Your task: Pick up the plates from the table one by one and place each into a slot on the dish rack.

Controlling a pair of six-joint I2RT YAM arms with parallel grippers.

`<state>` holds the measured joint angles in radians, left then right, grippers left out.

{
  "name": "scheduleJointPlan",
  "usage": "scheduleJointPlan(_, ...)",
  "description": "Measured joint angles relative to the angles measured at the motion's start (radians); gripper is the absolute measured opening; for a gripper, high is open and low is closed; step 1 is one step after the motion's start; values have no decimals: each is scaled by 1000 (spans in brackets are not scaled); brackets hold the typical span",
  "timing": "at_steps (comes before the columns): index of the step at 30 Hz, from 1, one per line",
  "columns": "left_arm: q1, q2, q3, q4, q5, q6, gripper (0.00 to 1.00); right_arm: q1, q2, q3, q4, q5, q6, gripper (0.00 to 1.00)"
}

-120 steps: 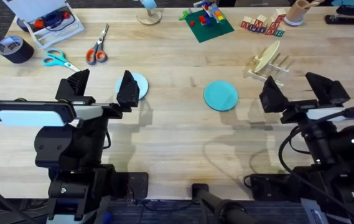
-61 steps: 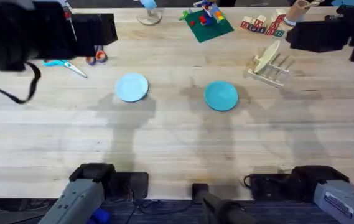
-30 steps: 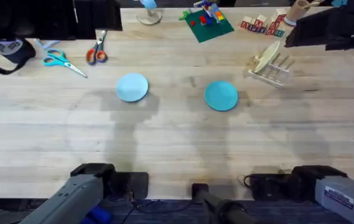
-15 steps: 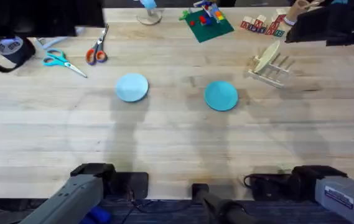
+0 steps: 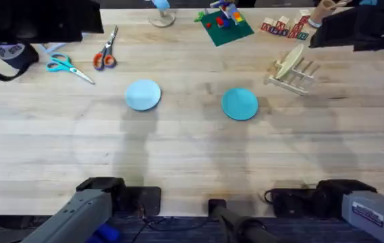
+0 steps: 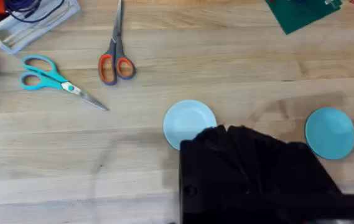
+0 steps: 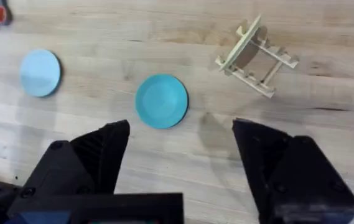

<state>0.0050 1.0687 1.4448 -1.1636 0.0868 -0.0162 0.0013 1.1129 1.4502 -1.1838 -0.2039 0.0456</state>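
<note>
Looking down from overhead, you have both plates lying flat on the counter (image 5: 192,162), well apart from each other. The pale plate (image 5: 142,94) sits left of centre and the teal plate (image 5: 239,104) sits just right of centre, a little nearer the rack. Neither plate touches anything else.

The rack (image 5: 290,69) stands toward the far right of the counter, angled, with a cream plate (image 5: 289,61) leaning among its pegs. Your right wrist view shows the same layout: rack (image 7: 256,57) with the cream plate (image 7: 241,45) in it, the teal plate (image 7: 161,101) near it on bare wood, and the pale plate (image 7: 40,73) farther off.

Your right tool (image 7: 180,149) hangs above the counter with its two black fingers (image 7: 102,152) spread wide; nothing sits between them. The teal plate lies beyond the gap, not within it. In the overhead view the right arm (image 5: 360,30) shows as a dark mass at the far right edge.

Your left tool (image 6: 251,168) appears as a dark block in its own wrist view, and you cannot tell from it whether the fingers are apart or together. It covers part of the pale plate (image 6: 188,121), with the teal plate (image 6: 330,132) beside it. The left arm (image 5: 36,20) fills the overhead view's far left corner.

Orange scissors (image 5: 106,52) and teal scissors (image 5: 67,66) lie at the far left, well away from the plates.
</note>
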Motion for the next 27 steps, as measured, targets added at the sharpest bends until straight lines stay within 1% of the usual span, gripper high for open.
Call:
scheduleJointPlan(4,23,13,3,0,9,2,42,0,0,0,-1,0,0,995)
scheduleJointPlan(7,62,41,3,5,59,24,42,0,0,0,-1,0,0,996)
scheduleJointPlan(11,158,88,3,24,185,67,42,0,0,0,-1,0,0,996)
scheduleJointPlan(14,244,126,3,24,298,122,42,0,0,0,-1,0,0,996)
scheduleJointPlan(18,334,178,3,21,434,202,42,0,0,0,-1,0,0,996)
scheduleJointPlan(21,378,219,3,-8,521,264,42,0,0,0,-1,0,0,996)
scheduleJointPlan(23,394,244,3,-34,563,300,42,0,0,0,-1,0,0,996)
scheduleJointPlan(27,402,293,3,-106,641,390,42,0,0,0,-1,0,0,996)
